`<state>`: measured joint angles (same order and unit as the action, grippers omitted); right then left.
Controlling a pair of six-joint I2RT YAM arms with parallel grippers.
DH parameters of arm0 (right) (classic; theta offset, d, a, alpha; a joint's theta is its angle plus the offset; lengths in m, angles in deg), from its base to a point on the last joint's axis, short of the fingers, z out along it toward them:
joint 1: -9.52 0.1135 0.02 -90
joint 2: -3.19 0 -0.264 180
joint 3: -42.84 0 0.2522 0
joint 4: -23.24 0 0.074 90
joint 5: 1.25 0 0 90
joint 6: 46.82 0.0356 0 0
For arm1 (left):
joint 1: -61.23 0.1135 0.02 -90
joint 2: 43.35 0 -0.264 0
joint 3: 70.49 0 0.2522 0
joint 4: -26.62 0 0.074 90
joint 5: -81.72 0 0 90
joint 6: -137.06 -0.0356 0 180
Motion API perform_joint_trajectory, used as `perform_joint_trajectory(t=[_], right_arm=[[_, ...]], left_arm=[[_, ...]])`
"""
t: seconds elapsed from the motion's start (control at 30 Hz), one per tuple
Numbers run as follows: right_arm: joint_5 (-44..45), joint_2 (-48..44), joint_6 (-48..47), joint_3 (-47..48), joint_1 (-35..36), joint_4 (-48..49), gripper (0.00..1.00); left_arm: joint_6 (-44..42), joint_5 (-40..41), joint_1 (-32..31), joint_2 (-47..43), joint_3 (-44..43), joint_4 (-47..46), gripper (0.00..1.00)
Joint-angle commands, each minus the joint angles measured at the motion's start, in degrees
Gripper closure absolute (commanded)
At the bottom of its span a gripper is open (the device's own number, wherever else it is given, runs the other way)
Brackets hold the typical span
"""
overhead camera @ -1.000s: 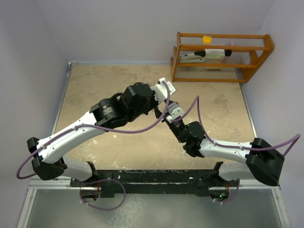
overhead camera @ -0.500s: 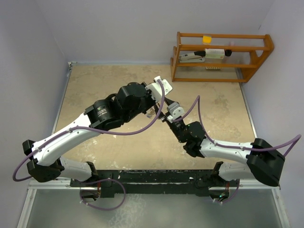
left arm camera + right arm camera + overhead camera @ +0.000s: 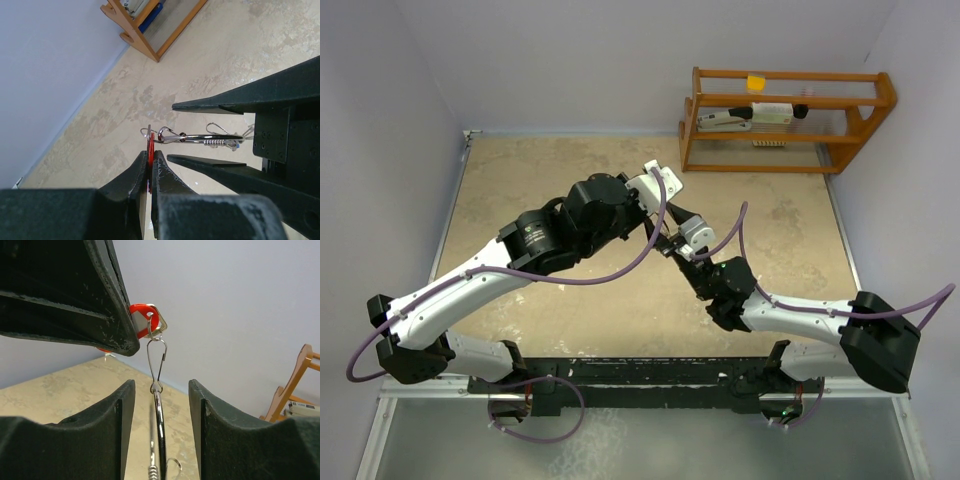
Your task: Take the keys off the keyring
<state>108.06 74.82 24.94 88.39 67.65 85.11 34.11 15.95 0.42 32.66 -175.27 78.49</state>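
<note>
Pinching the red key (image 3: 138, 307) by its head, our left gripper (image 3: 150, 154) is clamped tight, clear of the table (image 3: 240, 45). Our right gripper (image 3: 161, 385) is partly open, fingers flanking the keyring (image 3: 159, 432), which joins the key through a clip (image 3: 156, 360).

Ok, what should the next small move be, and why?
Probably close the right tool on the ring. Its jaws stand open with the ring between them, untouched, while the left tool is shut on the red key, joined to the ring by a small clip. With the ring held, the key could be worked off.
</note>
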Motion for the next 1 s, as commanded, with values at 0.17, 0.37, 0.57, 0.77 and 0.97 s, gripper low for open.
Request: perform_joint_trajectory(t=[0.17, 0.37, 0.57, 0.77, 0.97], right_arm=[[-1.08, -0.36, 2.01, 1.91, 0.32, 5.17, 0.53], [-1.12, -0.28, 1.77, 2.17, 0.32, 6.31, 0.56], [-1.43, 0.27, 1.16, 2.81, 0.32, 6.19, 0.54], [-0.88, 1.00, 0.78, 3.20, 0.27, 6.98, 0.52], [-0.24, 0.89, 0.88, 3.37, 0.32, 7.45, 0.59]], left_arm=[[0.91, -0.10, -0.27, -1.81, 0.36, -4.11, 1.00], [1.08, -0.40, -0.27, -1.79, 0.55, -4.54, 1.00], [1.17, -1.07, -0.27, -1.80, 0.50, -4.66, 1.00], [1.39, -1.80, -0.26, -2.16, 0.59, -4.81, 1.00], [1.52, -2.04, -0.27, -1.98, 0.79, -4.99, 1.00]])
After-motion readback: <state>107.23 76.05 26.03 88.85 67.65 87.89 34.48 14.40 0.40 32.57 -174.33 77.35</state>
